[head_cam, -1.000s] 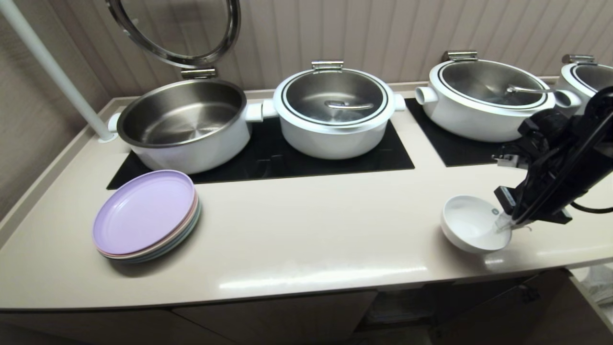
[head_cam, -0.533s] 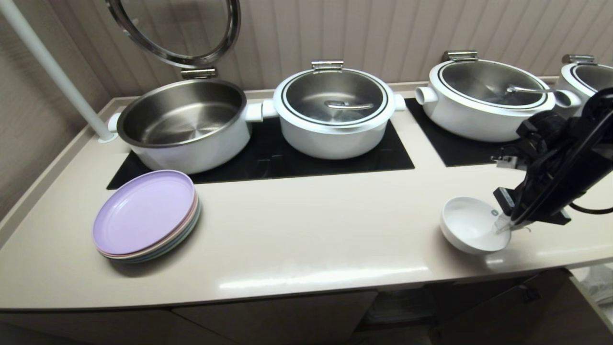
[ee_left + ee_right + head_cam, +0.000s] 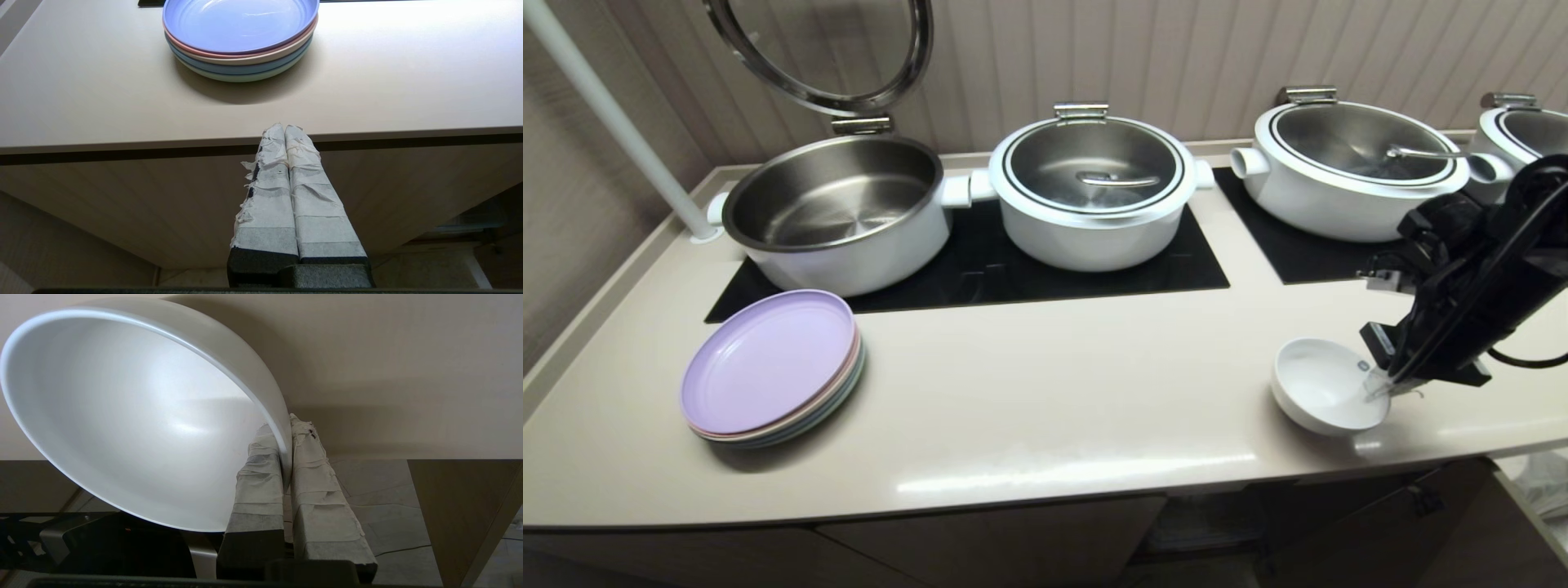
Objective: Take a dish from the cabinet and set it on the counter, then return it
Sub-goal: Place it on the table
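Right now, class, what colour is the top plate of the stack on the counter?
Lilac; the top plate shows best in the head view.

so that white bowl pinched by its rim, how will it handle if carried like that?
The bowl looks like rigid glazed ceramic, so likely slick and chip-prone. The right gripper pinches only one rim edge, so it may pivot or slip. Its rounded underside could rock on the counter.

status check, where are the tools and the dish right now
Right tool shut on rim of dish, low over counter near its front edge. Left tool shut, parked below counter edge. Plate stack far left, nothing in the way.
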Tool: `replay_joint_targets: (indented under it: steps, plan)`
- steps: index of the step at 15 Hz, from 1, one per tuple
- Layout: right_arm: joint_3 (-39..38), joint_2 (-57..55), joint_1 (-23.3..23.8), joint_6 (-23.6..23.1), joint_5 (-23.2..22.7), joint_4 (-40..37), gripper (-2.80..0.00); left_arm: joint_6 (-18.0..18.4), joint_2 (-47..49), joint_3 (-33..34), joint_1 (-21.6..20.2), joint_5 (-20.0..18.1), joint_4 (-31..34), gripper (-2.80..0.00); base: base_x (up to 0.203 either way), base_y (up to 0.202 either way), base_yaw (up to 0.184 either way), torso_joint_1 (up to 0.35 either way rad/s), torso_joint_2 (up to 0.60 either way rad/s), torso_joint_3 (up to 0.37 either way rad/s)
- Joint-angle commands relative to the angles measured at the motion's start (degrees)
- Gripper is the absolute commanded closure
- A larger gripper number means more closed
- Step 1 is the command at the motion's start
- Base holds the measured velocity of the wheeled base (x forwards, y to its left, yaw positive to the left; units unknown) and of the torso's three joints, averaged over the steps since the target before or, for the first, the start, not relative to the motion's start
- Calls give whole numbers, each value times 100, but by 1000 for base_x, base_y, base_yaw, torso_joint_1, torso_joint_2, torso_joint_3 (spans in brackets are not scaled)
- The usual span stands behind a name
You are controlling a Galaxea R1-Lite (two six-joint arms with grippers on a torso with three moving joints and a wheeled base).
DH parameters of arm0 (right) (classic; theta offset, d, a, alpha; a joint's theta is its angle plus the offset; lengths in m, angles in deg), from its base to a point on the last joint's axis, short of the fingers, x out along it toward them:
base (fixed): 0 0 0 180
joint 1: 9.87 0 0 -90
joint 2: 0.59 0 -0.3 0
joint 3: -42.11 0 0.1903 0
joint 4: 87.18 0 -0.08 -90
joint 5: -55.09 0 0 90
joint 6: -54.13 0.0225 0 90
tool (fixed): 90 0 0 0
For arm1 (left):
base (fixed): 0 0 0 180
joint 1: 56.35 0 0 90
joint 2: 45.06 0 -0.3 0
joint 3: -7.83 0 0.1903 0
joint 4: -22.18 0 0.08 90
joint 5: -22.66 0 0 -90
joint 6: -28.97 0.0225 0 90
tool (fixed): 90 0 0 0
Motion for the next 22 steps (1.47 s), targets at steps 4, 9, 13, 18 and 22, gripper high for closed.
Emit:
replay_joint_targets:
  steps: [4,9,13,18,22]
  plan:
    - [-1,-30,-6,2,-9,-34,0,-2,-2,0,-2,4,0,0,0,0,0,0,0,0]
    - [-9,-31,0,19,0,-34,0,-2,-2,0,-2,4,0,0,0,0,0,0,0,0]
    - [-45,-22,0,20,0,-39,0,-2,-2,0,-2,4,0,0,0,0,0,0,0,0]
    - [-45,-22,0,20,0,-34,0,-2,-2,0,-2,4,0,0,0,0,0,0,0,0]
    - [-46,-30,0,20,9,-34,0,-2,-2,0,-2,4,0,0,0,0,0,0,0,0]
